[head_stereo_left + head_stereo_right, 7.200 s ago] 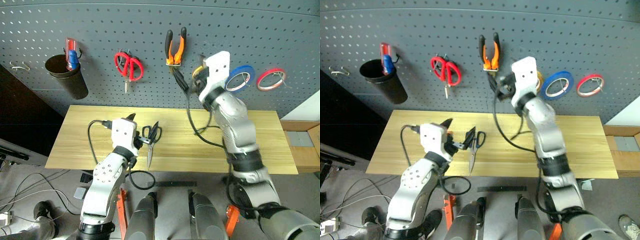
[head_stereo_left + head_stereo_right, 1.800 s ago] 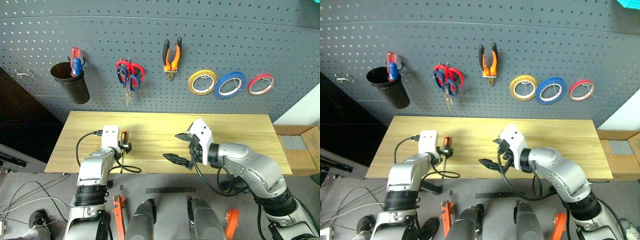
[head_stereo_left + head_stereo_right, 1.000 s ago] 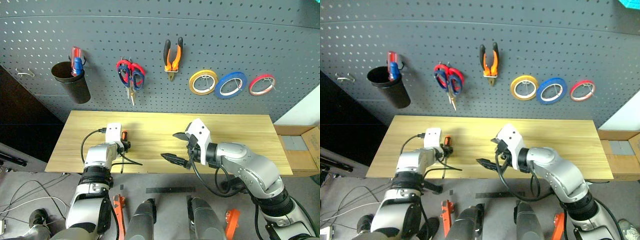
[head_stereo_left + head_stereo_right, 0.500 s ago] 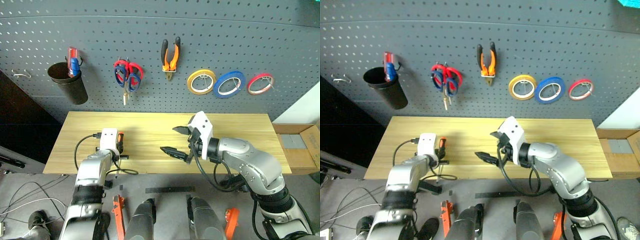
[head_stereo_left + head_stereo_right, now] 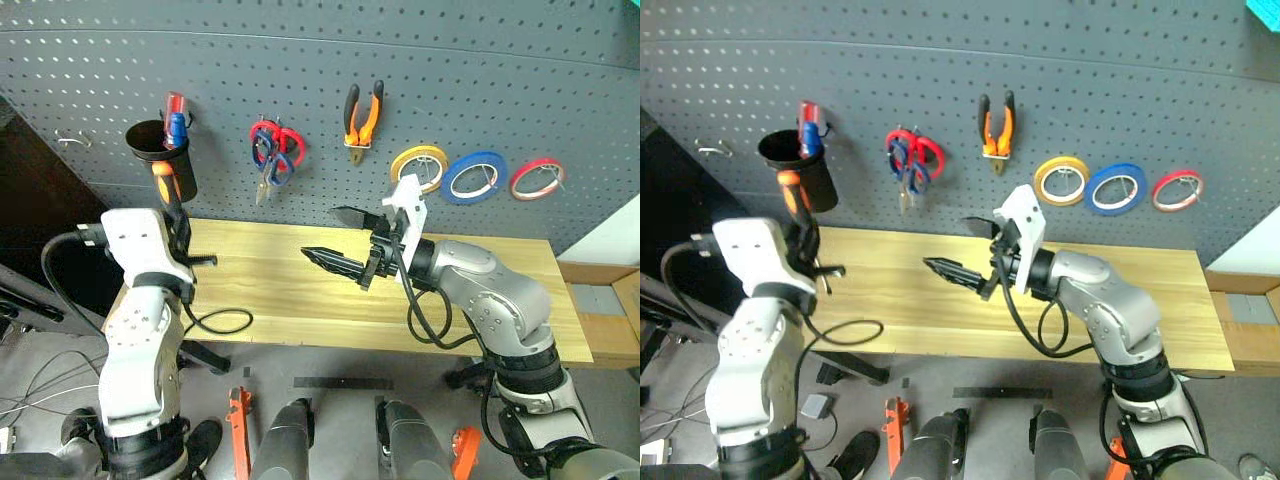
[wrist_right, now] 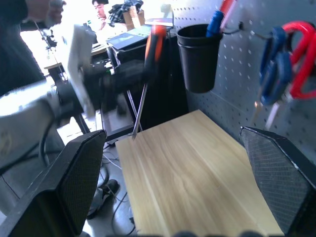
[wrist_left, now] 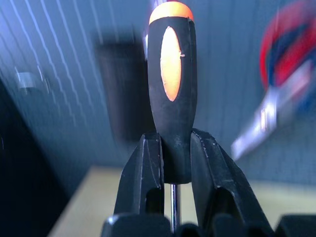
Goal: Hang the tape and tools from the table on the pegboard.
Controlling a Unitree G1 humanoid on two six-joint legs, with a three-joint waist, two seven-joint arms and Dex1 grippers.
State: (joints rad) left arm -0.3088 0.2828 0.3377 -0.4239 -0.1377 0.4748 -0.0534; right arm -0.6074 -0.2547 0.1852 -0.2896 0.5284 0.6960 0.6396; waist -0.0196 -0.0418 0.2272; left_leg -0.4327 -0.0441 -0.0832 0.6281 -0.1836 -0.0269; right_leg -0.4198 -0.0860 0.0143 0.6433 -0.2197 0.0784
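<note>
The screwdriver [image 5: 166, 196] is clamped upright, handle up, in the left gripper [image 5: 176, 240] at the frame's left, just below the black cup [image 5: 161, 158] on the pegboard [image 5: 480, 70], while the right gripper [image 5: 335, 237] is spread empty.

Pliers [image 5: 361, 115] hang on the pegboard [image 5: 480, 80] behind the table [image 5: 290, 290].

A black cup [image 5: 160, 160] hangs on the wall panel with red and blue handles [image 5: 176, 118] sticking out. Farther right hang red-handled scissors [image 5: 289, 145], a yellow tape roll [image 5: 419, 164] and a red tape roll [image 5: 537, 178].
</note>
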